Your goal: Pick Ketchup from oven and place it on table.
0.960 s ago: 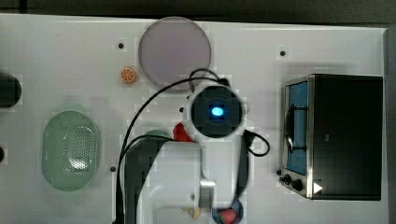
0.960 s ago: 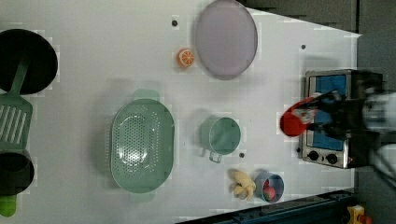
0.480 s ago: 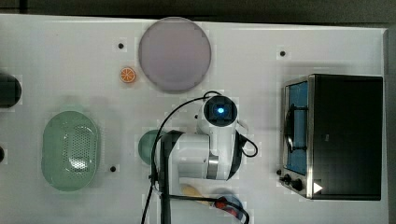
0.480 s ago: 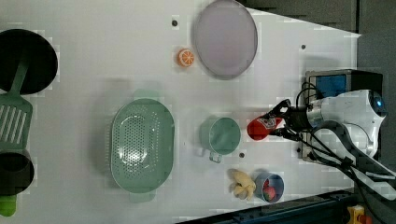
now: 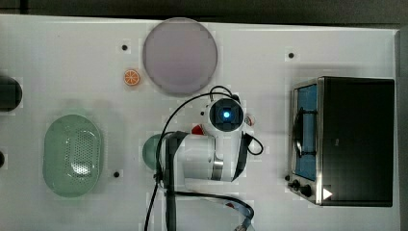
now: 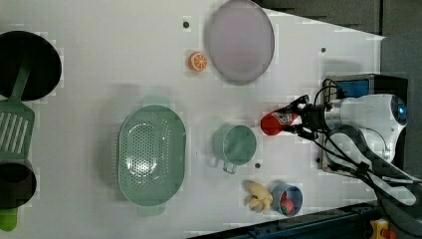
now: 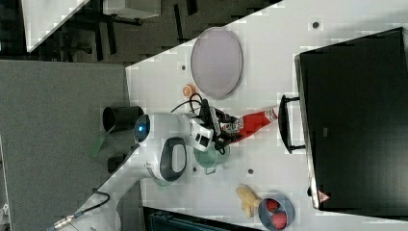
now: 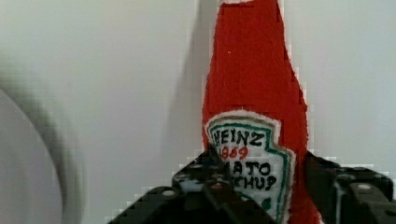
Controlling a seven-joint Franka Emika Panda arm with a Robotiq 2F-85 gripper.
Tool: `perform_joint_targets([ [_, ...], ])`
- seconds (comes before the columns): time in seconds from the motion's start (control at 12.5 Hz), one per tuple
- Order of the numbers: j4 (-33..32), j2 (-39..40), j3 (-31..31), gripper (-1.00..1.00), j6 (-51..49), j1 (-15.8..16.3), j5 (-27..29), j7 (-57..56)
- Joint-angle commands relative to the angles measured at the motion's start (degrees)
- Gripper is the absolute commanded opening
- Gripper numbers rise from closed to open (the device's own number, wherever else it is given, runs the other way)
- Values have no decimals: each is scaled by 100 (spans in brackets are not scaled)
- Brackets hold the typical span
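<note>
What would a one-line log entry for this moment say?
stage: carry | gripper: shut on ketchup | ketchup: outside oven, above table, near green cup | placed: not yet

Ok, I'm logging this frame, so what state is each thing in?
gripper: shut on the ketchup, above the table.
ketchup: held, out of the oven.
oven: door shut.
green cup: empty.
colander: empty.
blue bowl: holds strawberries.

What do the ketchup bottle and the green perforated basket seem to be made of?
The ketchup looks like soft felt or fabric rather than hard plastic: matte red, fuzzy edges, a label that seems stitched. The basket looks like smooth pale-green plastic, slightly glossy, with moulded rows of small holes, though coated metal is possible.
</note>
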Motion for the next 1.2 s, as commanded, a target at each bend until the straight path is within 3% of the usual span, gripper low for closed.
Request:
perform_joint_targets([
  [0.08, 30, -99, 15, 48, -23, -70, -107, 192],
  [0.24, 155, -405, 45, 100, -133, -60, -107, 193],
  [0.64, 1092, -1411, 46, 100, -1860, -59, -99, 191],
  [1.2, 3186, -2214, 27, 100, -5020, -68, -110, 192],
])
